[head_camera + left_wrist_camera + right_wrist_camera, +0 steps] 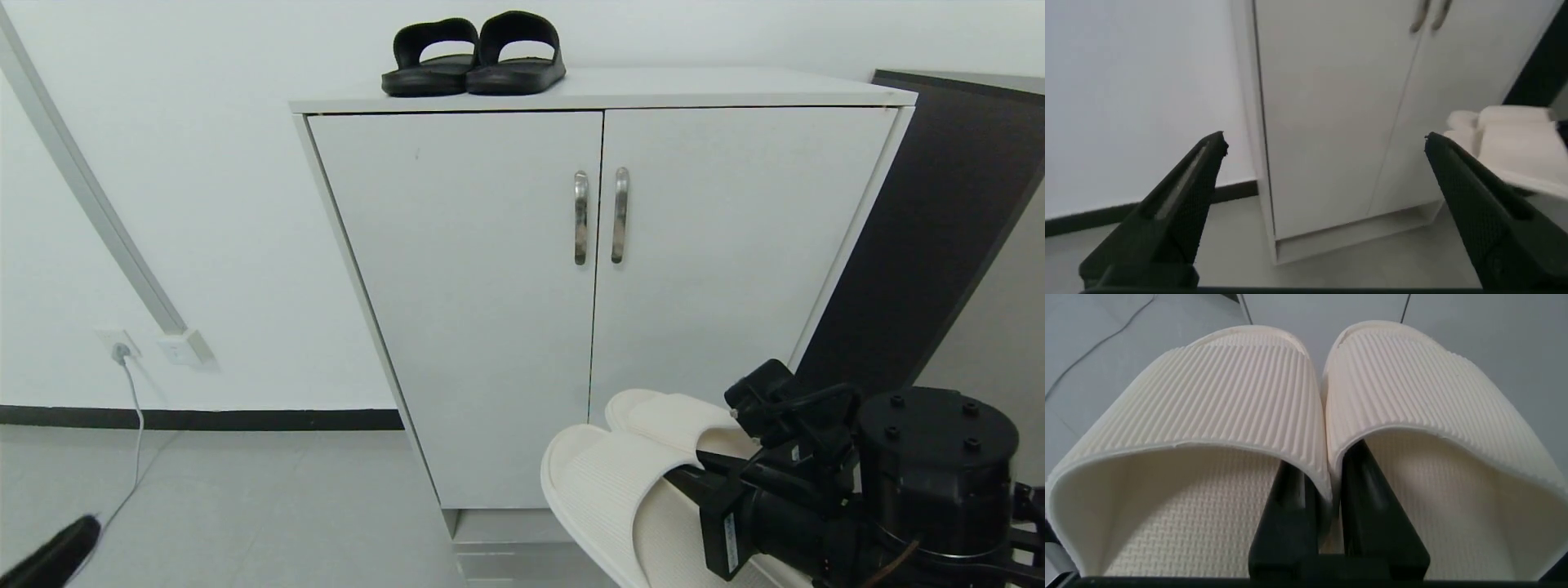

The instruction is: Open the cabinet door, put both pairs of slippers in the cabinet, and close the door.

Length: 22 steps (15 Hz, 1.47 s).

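The white cabinet (457,310) stands ahead with both doors shut, its two metal handles (580,216) side by side at the middle. A pair of black slippers (473,57) rests on its top, toward the left. Low in front of the right door, my right gripper (686,478) is shut on a pair of cream slippers (620,482). Its fingers (1286,523) reach under the straps and pinch the inner walls of the cream slippers (1241,400) together. My left gripper (1327,145) is open and holds nothing, low and left of the cabinet (1331,122).
A wall socket (122,351) with a white cable running to the grey floor sits left of the cabinet. A dark panel (939,245) leans behind the cabinet's right side. A grey conduit (90,196) runs diagonally down the left wall.
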Motion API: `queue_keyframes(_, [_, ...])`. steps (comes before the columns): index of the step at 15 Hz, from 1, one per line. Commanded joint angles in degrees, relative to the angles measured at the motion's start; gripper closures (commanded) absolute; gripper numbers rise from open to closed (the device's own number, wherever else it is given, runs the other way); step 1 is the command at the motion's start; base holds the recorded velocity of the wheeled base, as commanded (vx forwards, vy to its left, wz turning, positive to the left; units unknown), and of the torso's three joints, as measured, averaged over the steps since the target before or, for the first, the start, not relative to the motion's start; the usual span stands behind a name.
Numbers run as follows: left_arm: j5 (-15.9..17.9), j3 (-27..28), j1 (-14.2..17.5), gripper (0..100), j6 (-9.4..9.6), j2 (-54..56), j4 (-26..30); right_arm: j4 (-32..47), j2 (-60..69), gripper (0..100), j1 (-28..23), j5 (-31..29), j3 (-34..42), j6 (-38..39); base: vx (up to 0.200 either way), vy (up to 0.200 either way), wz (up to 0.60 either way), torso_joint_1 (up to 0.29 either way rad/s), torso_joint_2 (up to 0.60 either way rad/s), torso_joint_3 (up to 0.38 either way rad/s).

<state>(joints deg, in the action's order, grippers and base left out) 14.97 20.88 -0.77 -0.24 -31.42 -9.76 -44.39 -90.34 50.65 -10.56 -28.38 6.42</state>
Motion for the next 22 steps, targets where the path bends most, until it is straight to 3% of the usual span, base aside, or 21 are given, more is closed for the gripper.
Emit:
queue_keyframes(1, [2.52, 10.41, -5.91, 0, 0.07, -16.92, -3.24, 0.00, -0.53, 100, -0.03, 0.01, -0.01, -0.01, 0.000, 0.000, 0.00, 0.000, 0.00, 0.000])
queue_keyframes(3, [-0.29, 15.24, -13.91, 0, 0.16, -21.23, -3.24, 0.00, -0.53, 100, -0.03, 0.01, -0.01, -0.01, 0.000, 0.000, 0.00, 0.000, 0.00, 0.000])
queue_keyframes(4, [-3.54, 17.79, -18.48, 0, 0.07, -24.22, -3.33, 0.00, -0.53, 100, -0.11, -0.08, -0.01, -0.01, 0.000, 0.000, 0.00, 0.000, 0.00, 0.000])
queue_keyframes(5, [-5.48, 19.28, -20.85, 0, 0.07, -26.42, -3.42, 0.00, -0.53, 100, -0.11, -0.08, -0.18, -0.01, 0.000, 0.000, 0.00, 0.000, 0.00, 0.000])
queue_keyframes(9, [-11.10, 26.14, -33.51, 0, -0.46, -40.92, -12.47, 0.00, -0.71, 100, -0.11, -0.43, -0.18, -0.71, 0.000, 0.000, 0.00, 0.000, 0.00, 0.000])
queue_keyframes(11, [-12.60, 28.60, -38.26, 0, -1.25, -48.48, -16.60, 0.00, -0.80, 100, -0.11, -0.43, -0.01, -0.71, 0.000, 0.000, 0.00, 0.000, 0.00, 0.000])
queue_keyframes(12, [-12.60, 29.22, -38.87, 0, -1.34, -49.62, -17.39, 0.00, -0.80, 100, -0.11, -0.43, -0.01, -0.71, 0.000, 0.000, 0.00, 0.000, 0.00, 0.000])
queue_keyframes(13, [-12.60, 33.26, -40.54, 0, -2.83, -53.58, -19.77, 0.00, -0.53, 100, -0.03, -0.52, -0.01, -0.80, 0.000, 0.000, 0.00, 0.000, 0.00, 0.000])
queue_keyframes(15, [-11.54, 38.27, -42.21, 0, -3.36, -56.56, -18.54, 0.00, -0.45, 100, -0.03, -0.52, 0.08, -1.41, 0.000, 0.000, 0.00, 0.000, 0.00, 0.000])
queue_keyframes(18, [-6.88, 45.30, -43.79, 0, -3.45, -60.52, -14.49, 0.00, -0.45, 100, -0.03, -0.52, 0.08, -1.68, 0.000, 0.000, 0.00, 0.000, 0.00, 0.000])
queue_keyframes(19, [-4.95, 51.54, -43.53, 0, -4.33, -64.47, -10.71, 0.00, -0.53, 100, -0.11, -0.52, 0.52, -1.94, 0.000, 0.000, 0.00, 0.000, 0.00, 0.000])
queue_keyframes(20, [-3.98, 54.97, -43.35, 0, -6.88, -66.50, -9.31, 0.00, -0.62, 100, -0.11, -0.52, 0.61, -1.94, 0.000, 0.000, 0.00, 0.000, 0.00, 0.000])
queue_keyframes(22, [1.73, 58.04, -43.35, 0, -10.13, -68.16, -9.04, 0.00, -0.71, 100, -0.03, -0.52, 0.61, -2.56, 0.000, 0.000, 0.00, 0.000, 0.00, 0.000])
